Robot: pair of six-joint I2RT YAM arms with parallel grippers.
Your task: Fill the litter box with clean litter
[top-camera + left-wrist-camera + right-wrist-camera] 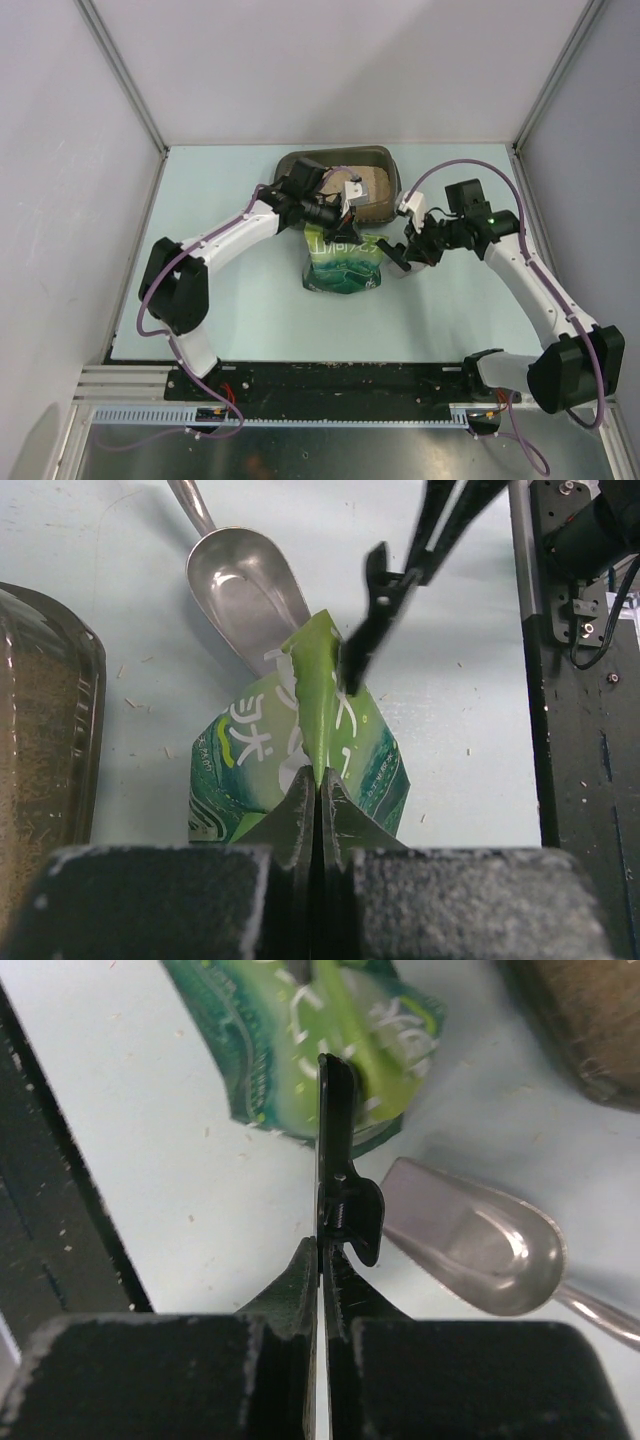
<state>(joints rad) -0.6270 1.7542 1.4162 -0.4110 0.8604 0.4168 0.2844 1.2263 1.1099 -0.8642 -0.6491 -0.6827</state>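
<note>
Litter box (300,160) sits at the far middle of the bench (250,310), and I see pale clean litter (375,190) already lying inside it. Just in front of it stands the green pouch (345,265). My left end effector (318,780) is closed on the fold at the pouch's top. My right end effector (335,1080) is closed too, its thin tips off to the right of the pouch's torn flap. Beside the pouch, a silver scoop (250,585) lies bowl-up and bare on the bench.
</note>
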